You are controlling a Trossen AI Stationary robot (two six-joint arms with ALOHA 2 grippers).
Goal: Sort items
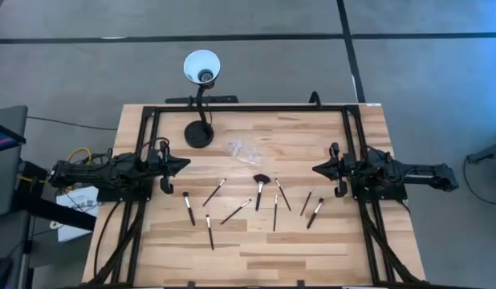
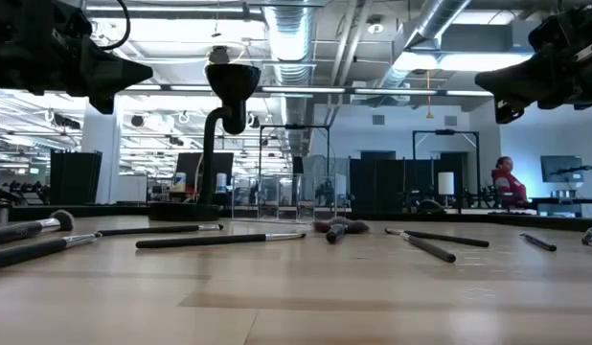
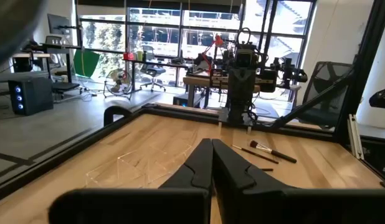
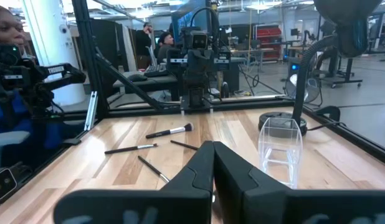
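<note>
The left gripper (image 1: pixel 184 165) is hovering with jaws clenched on nothing. The makeup brushes (image 1: pixel 256 201) are lying scattered between the two sets of jaws (a clear plastic holder nearby). The right gripper (image 1: pixel 317 169) is waiting opposite, pinched shut and empty.

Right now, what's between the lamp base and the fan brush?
In the high view, only the clear plastic holder lies between the lamp base and the fan brush.

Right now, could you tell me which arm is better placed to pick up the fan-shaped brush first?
Probably the right, narrowly. The fan brush lies slightly right of the table's middle, nearer the right claw than the left claw. Both claws are shut and raised off the table, so neither has a head start.
</note>
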